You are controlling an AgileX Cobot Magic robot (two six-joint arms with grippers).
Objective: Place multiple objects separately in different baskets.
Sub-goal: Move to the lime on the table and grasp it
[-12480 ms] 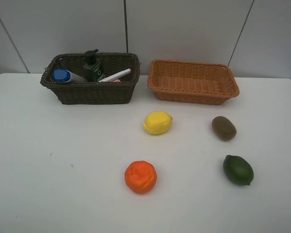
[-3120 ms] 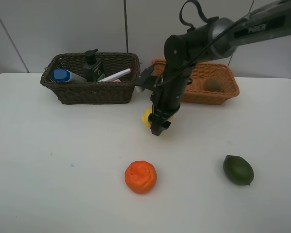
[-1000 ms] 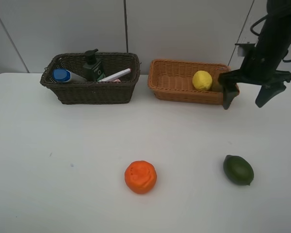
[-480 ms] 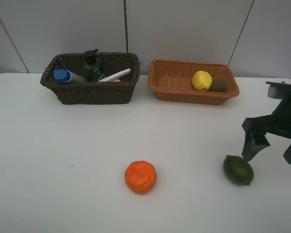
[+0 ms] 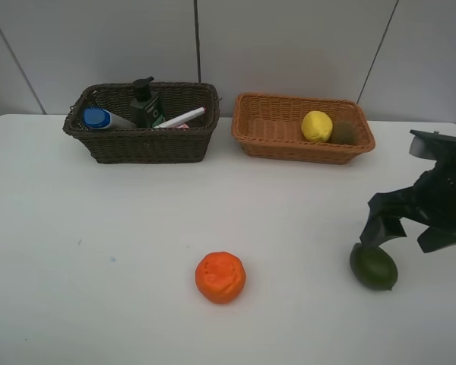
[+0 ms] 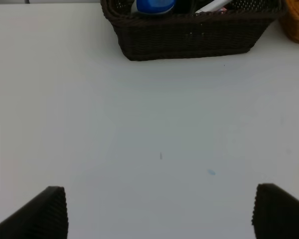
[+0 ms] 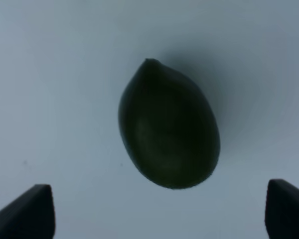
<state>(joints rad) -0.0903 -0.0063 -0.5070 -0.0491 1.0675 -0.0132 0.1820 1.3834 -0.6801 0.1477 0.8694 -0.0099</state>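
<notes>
The dark brown basket (image 5: 148,144) holds the blue-capped spray bottle (image 5: 96,119), the green pump bottle (image 5: 146,106) and the white marker (image 5: 181,118); the pink bottle is hidden. The orange-tan basket (image 5: 289,148) holds the lemon (image 5: 316,125) and the kiwi (image 5: 343,133). The orange (image 5: 220,277) and the lime (image 5: 373,266) lie on the table. My right gripper (image 5: 403,237) is open just above the lime (image 7: 169,124), one finger on either side in the right wrist view. My left gripper (image 6: 162,219) is open and empty over bare table.
The white table (image 5: 99,251) runs to a tiled wall behind the baskets. The left wrist view shows the dark basket (image 6: 189,40) with the blue cap (image 6: 154,5) ahead, and a corner of the orange-tan basket (image 6: 296,25).
My right gripper has left the orange-tan basket's right end, come forward and down, and shifted a little left over the lime. The lemon now rests in that basket.
</notes>
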